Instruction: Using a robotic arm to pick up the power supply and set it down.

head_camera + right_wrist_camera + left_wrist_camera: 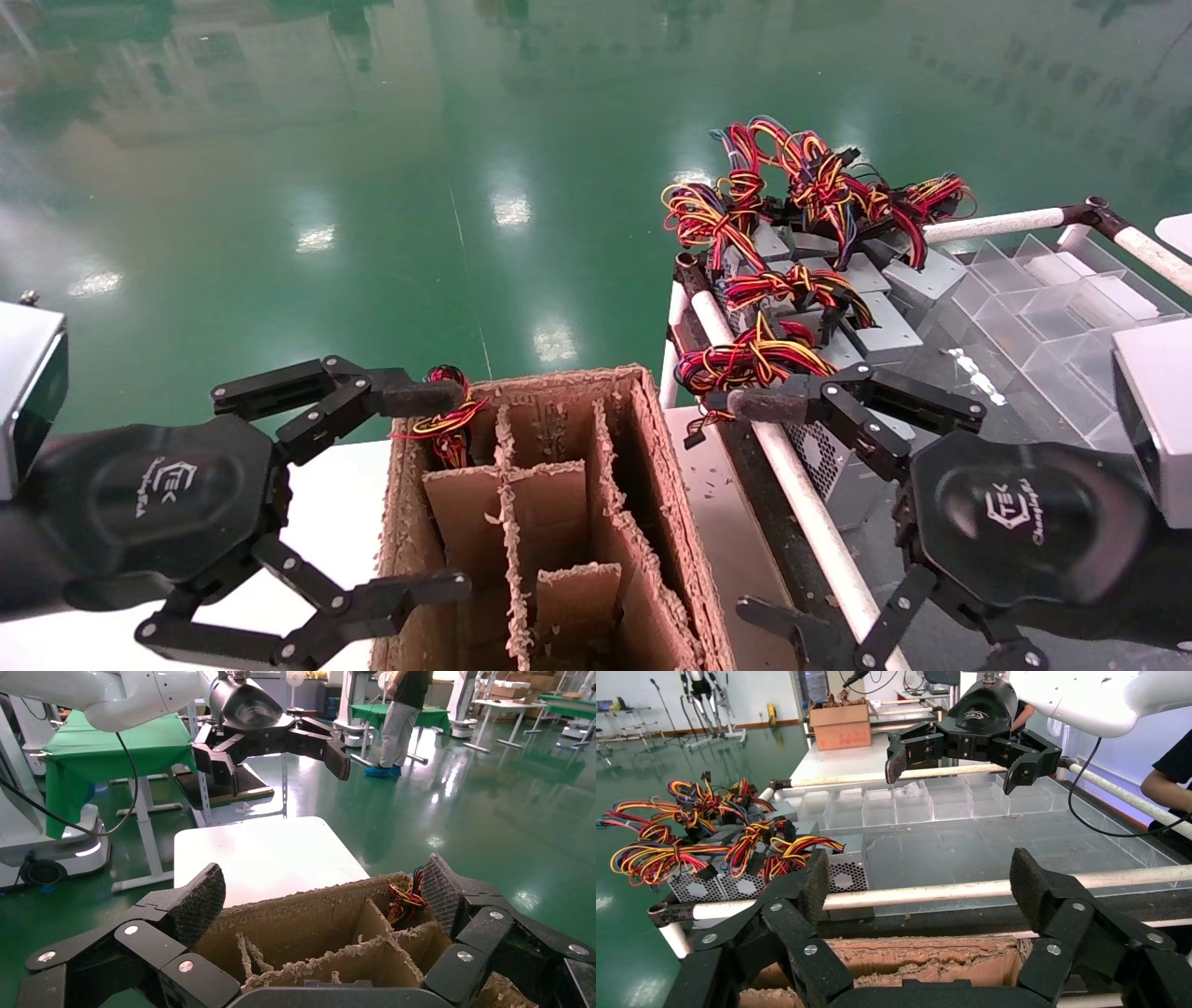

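Note:
Several grey power supply units with red, yellow and black wire bundles [792, 308] lie piled on the rack to my right, also seen in the left wrist view [736, 853]. Another wire bundle [447, 419] sticks out of the far-left compartment of the brown cardboard box [643, 559]; the right wrist view shows it too [405, 899]. My left gripper [424, 494] hangs open at the box's left side, holding nothing. My right gripper [764, 513] hangs open at the box's right side, over the white rail, also holding nothing.
The box has torn cardboard dividers [330, 959] and stands on a white table [260, 853]. A white rail [801, 494] edges the rack. Clear plastic compartments [1043, 308] lie beyond the units. A person [400, 720] stands far off on the green floor.

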{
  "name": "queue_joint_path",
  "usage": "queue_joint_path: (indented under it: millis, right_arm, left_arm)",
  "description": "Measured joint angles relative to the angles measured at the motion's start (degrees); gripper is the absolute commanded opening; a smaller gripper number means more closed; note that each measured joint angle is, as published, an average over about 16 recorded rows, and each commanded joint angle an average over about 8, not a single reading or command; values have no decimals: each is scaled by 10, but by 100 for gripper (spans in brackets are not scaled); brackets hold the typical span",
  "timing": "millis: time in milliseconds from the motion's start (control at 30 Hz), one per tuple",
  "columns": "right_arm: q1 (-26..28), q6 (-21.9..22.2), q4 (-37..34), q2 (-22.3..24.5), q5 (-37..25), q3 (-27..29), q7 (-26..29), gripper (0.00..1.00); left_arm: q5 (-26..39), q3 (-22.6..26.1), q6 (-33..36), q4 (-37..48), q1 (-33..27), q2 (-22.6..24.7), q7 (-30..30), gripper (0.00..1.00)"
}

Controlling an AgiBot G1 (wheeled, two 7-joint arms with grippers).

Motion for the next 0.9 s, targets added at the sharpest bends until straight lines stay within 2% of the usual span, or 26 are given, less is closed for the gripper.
queue_joint_path:
  millis: [900]
  right_arm:
    - [0,0,0,0,0,0,0,100]
  left_arm:
    - [0,0,0,0,0,0,0,0]
